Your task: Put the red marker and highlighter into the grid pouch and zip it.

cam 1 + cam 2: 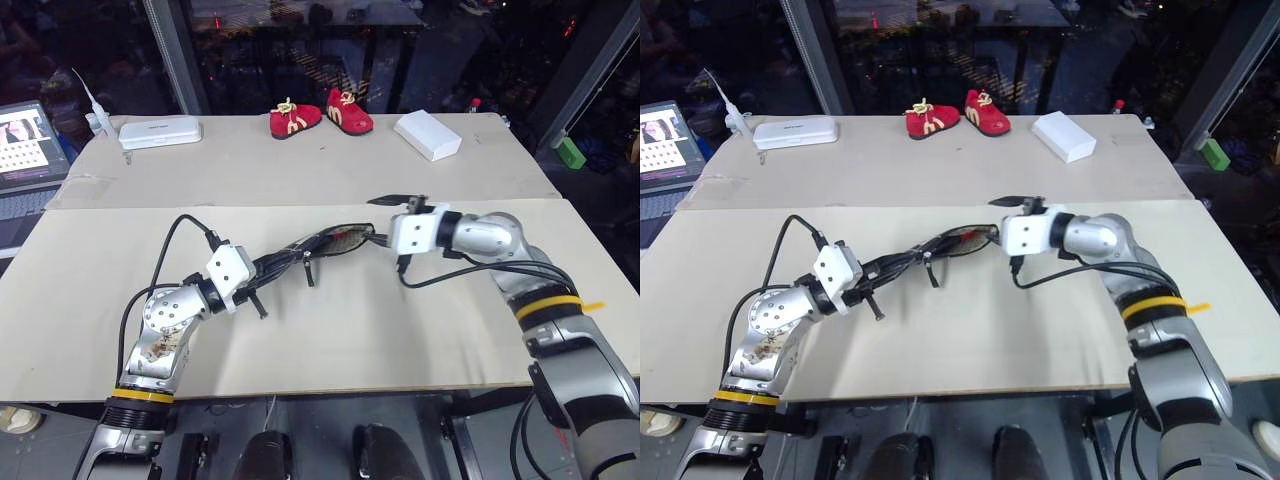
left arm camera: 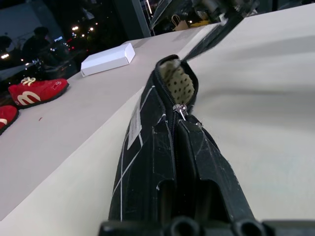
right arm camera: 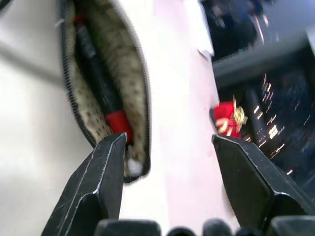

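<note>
Gripping the pouch [image 1: 330,242], the left gripper [image 1: 290,258] holds it; right gripper [image 3: 167,147] open, marker [image 3: 101,86] inside.

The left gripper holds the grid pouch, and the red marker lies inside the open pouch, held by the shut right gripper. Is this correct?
Not quite. The right gripper is open and holds nothing, as the right wrist view shows. The rest stands: the left gripper holds the grid pouch, and the red marker lies inside it.

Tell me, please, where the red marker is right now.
The red marker lies inside the open grid pouch, just ahead of the right tool.
</note>
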Available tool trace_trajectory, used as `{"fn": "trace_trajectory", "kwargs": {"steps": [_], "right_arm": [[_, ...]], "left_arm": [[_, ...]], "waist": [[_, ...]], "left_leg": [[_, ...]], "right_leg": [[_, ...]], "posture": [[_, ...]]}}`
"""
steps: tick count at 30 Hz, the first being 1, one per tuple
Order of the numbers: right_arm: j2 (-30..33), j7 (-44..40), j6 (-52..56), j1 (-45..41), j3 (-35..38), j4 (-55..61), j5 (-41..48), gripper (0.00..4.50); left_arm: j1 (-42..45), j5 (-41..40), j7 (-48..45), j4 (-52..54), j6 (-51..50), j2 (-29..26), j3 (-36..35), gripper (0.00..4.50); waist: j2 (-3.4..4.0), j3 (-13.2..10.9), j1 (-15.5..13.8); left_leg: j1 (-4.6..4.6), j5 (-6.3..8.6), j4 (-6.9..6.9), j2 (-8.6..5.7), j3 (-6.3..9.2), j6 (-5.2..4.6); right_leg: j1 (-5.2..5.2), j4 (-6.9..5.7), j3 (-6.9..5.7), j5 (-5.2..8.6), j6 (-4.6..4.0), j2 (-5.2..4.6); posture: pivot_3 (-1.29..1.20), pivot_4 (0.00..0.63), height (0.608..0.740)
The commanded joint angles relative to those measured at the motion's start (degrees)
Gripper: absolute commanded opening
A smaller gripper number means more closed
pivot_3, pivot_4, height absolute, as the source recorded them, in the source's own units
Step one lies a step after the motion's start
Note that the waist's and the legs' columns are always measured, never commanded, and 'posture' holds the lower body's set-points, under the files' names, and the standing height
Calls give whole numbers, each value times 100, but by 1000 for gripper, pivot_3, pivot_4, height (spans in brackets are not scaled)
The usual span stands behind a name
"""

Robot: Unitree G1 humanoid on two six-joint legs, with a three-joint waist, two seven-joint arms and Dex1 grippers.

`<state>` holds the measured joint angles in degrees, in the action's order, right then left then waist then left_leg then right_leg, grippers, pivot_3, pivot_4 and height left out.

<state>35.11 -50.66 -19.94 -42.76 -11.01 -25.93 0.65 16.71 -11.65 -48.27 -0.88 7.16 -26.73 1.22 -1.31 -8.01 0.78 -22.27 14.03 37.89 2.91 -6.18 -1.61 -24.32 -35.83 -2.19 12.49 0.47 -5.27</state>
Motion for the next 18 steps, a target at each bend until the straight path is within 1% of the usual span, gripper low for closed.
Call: {"fn": "trace_trajectory", "kwargs": {"steps": [1,3,6,7,9,10,12,15,18], "right_arm": [[229,-847,2694,584,389,1677,1858,3114],[354,-1057,3741,1093,317,2562,2483,3114],[371,-946,4651,1470,233,3327,2796,3114],[24,-555,4801,1629,-56,3379,2550,3114],[-499,113,5000,1731,-447,3261,2066,3114],[-689,430,4879,1641,-571,3038,1703,3114],[-998,853,4803,1407,-569,2681,1353,3114],[-1441,1137,4824,1130,-537,2409,1263,3114],[-1702,1108,4865,1012,-607,2366,1253,3114]], "left_arm": [[48,-98,24,156,24,-7,-45,0],[44,-93,19,147,33,-5,-39,0],[41,-96,9,136,44,-9,-42,0],[62,-92,13,130,39,1,-33,0],[87,-86,17,124,36,14,-18,0],[89,-85,12,122,39,12,-16,0],[85,-91,1,121,43,6,-22,0],[95,-88,-5,115,44,8,-23,0],[111,-80,-6,102,46,17,-9,0]], "waist": [[0,0,-7],[0,0,-15],[0,0,2],[0,0,6],[-10,7,19],[-9,6,33],[-2,2,11],[-2,1,-27],[-2,2,-22]], "left_leg": [[-1,0,0,2,4,0],[-1,1,0,4,21,-1],[-1,2,0,2,54,-3],[0,2,0,1,54,-3],[9,2,0,-2,55,-3],[16,2,0,0,55,-2],[12,-1,0,-4,55,1],[-7,-2,7,-13,56,3],[-12,0,7,-12,57,-1]], "right_leg": [[0,0,0,-1,0,-1],[1,-1,-1,-1,-1,-3],[1,-1,-3,-1,-1,-3],[0,-2,-1,-2,-2,-3],[6,-3,-1,-2,-3,4],[11,-3,-1,-2,-5,10],[-1,-13,-1,0,-8,11],[-8,-10,-4,-1,-5,6],[-7,1,-7,-2,-2,6]], "posture": [[0,150,740],[0,150,740],[0,150,740],[0,150,740],[0,150,740],[0,150,740],[0,150,740],[0,150,740],[0,150,740]]}}
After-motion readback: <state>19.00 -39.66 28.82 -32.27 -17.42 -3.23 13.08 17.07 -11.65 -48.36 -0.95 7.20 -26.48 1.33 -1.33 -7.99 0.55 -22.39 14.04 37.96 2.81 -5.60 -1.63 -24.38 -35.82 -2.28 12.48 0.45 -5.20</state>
